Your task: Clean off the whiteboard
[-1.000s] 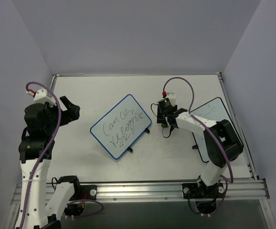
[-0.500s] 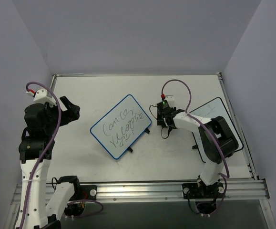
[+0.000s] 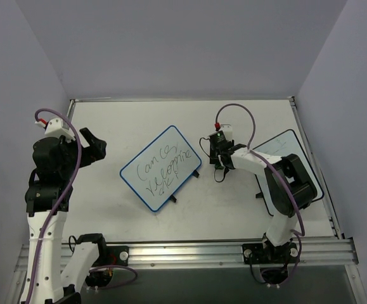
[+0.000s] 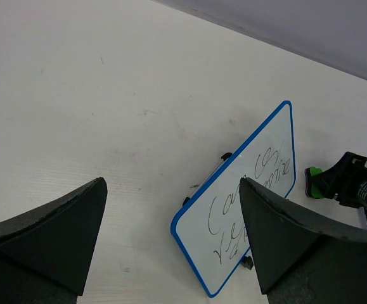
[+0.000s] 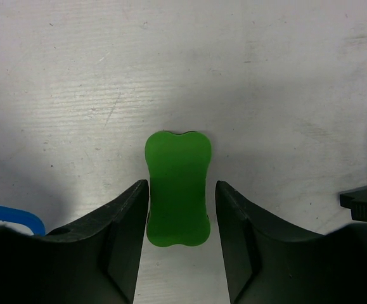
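The whiteboard [image 3: 161,168], blue-framed with dark handwriting, stands tilted on small black feet mid-table; it also shows in the left wrist view [image 4: 246,209], and its blue corner [image 5: 18,218] shows in the right wrist view. A green eraser [image 5: 177,190] lies flat on the table just right of it. My right gripper [image 5: 182,183] straddles the eraser. The left finger touches its side, and a thin gap stays at the right finger, so the jaws are open. My left gripper [image 3: 96,147] hangs wide open and empty, left of the whiteboard.
A black-framed white board [image 3: 279,143] lies at the right, partly under the right arm. A metal rail [image 3: 183,253] runs along the near edge. Grey walls close in the table on three sides.
The right gripper's jaws have narrowed around the green eraser, and its wrist has edged slightly away from the near edge. The left arm and whiteboard have not moved.
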Action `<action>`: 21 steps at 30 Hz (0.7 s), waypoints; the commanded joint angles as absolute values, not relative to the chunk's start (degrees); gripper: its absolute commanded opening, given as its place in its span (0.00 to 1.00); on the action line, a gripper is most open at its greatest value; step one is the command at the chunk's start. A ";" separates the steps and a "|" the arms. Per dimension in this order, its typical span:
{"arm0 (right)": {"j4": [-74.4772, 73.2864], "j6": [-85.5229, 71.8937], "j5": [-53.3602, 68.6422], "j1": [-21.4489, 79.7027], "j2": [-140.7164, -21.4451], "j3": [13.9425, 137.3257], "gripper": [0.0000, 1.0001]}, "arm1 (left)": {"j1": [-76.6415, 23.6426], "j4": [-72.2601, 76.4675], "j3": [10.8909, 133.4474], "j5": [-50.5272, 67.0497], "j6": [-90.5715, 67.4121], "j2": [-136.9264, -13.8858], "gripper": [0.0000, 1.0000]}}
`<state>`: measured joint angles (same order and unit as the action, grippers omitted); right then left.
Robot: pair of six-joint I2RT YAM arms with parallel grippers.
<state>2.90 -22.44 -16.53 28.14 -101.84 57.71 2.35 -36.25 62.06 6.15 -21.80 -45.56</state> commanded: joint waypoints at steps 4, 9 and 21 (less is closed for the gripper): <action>3.08 -22.15 -17.14 27.25 -102.57 59.68 0.41 | 2.55 -34.28 61.87 6.06 -21.09 -45.35 0.94; 3.43 -22.06 -16.52 27.25 -102.92 59.59 0.41 | 2.55 -34.28 61.87 6.06 -21.09 -45.53 0.94; 3.87 -22.06 -16.00 26.98 -104.33 59.68 0.41 | 2.55 -34.28 61.79 6.15 -21.18 -45.62 0.94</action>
<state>3.66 -22.41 -15.97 27.40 -103.55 57.89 2.35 -36.25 61.73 6.15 -21.80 -45.82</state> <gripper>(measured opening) 0.410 0.940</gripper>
